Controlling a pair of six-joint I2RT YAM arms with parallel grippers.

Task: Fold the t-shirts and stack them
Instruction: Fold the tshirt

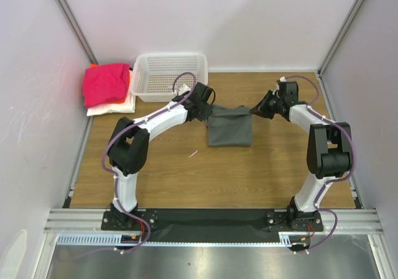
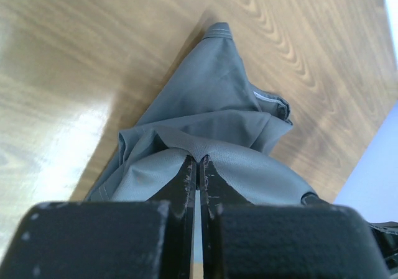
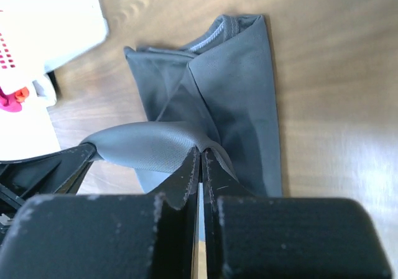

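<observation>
Well along, by my read. The pile sits at the far-left corner of the wooden table (image 1: pixel 186 173), just left of the white mesh basket (image 1: pixel 171 56): magenta t-shirt (image 1: pixel 104 83) on top, a sliver of orange t-shirt (image 1: pixel 129 79) at its right edge, white t-shirt (image 1: pixel 112 109) underneath. All three look roughly folded, though the edges are not squared. The dark grey t-shirt (image 1: pixel 229 130) is the one in work. It is mid-table between the two arms, its near part lying on the wood as a compact rectangle, its far edge lifted and stretched between the pincers. The left gripper (image 1: pixel 206 109) is pinching the left end of that edge; in the left wrist view its fingertips (image 2: pixel 186 173) are pressed together with grey cloth nipped between them. The right gripper (image 1: pixel 254 110) is pinching the right end in the same way, its fingertips (image 3: pixel 189 170) closed on a grey fold in the right wrist view. The grey shirt reads as partly folded: it is narrowed, with no sleeves sticking out. How many layers it has, I cannot tell. Left to do, as I judge it: lay the held edge over to finish this fold, then carry the shirt to the pile and set it on the magenta one. No other loose shirt shows in the top view, so grey is probably the last.
</observation>
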